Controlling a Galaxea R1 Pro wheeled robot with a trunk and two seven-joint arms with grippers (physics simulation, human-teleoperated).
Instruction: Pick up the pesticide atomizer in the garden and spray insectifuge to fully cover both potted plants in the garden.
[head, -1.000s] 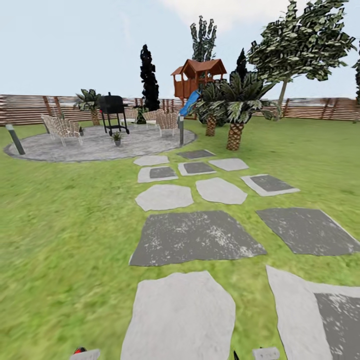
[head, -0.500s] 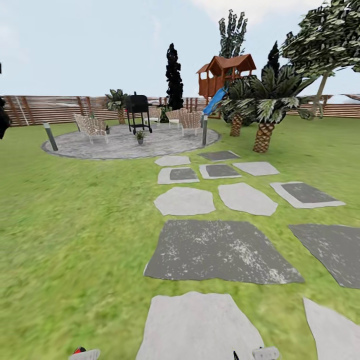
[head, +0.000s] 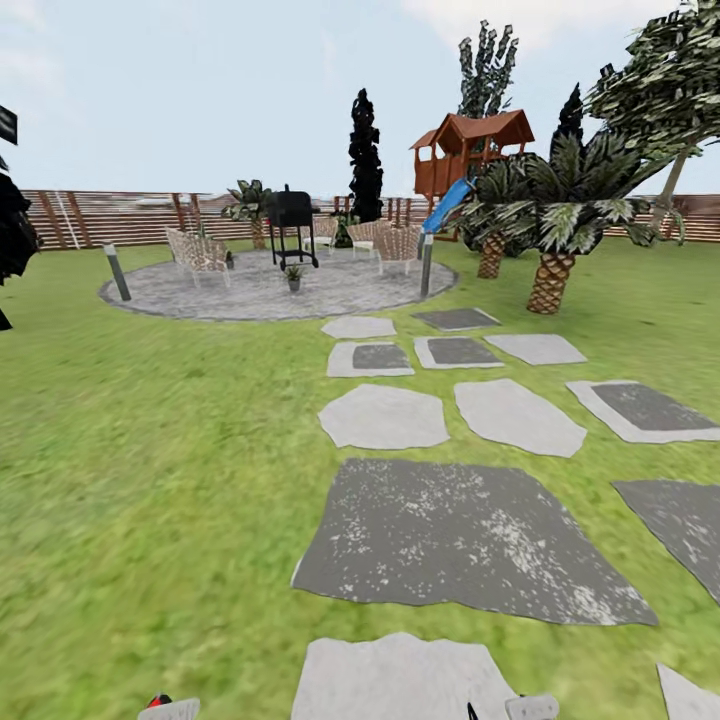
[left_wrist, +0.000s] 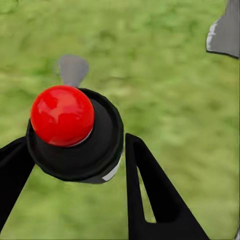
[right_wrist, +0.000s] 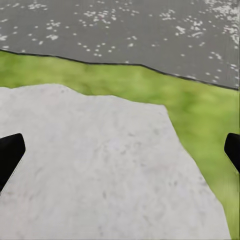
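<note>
The pesticide atomizer (left_wrist: 75, 132) sits pinched between the two black fingers (left_wrist: 155, 195) of my left gripper (left_wrist: 75, 165), its red top (left_wrist: 62, 115) facing the wrist camera and a sliver of white showing at its dark body's lower edge. The rest of the bottle is hidden behind that top. In the head view, just a red speck (head: 158, 701) shows at the bottom edge.

My right gripper (right_wrist: 120, 150) holds nothing, its fingertips (right_wrist: 10, 152) spread wide at either side, cut off by the frame, over a pale stepping stone (right_wrist: 100, 170) edged by grass and a darker slab (right_wrist: 125, 30).

Far ahead, one potted plant (head: 293, 276) stands on the round patio (head: 260, 295) in front of the black grill (head: 291, 225), too small to tell its leaves. The wicker seats (head: 198, 255) ring the patio's far side, and a short post (head: 427, 264) stands at its right rim. Open lawn (head: 150, 450) lies to the left of the stone path (head: 460, 540), with palms (head: 552, 230) to the right and the wooden fence (head: 110, 218) behind.
</note>
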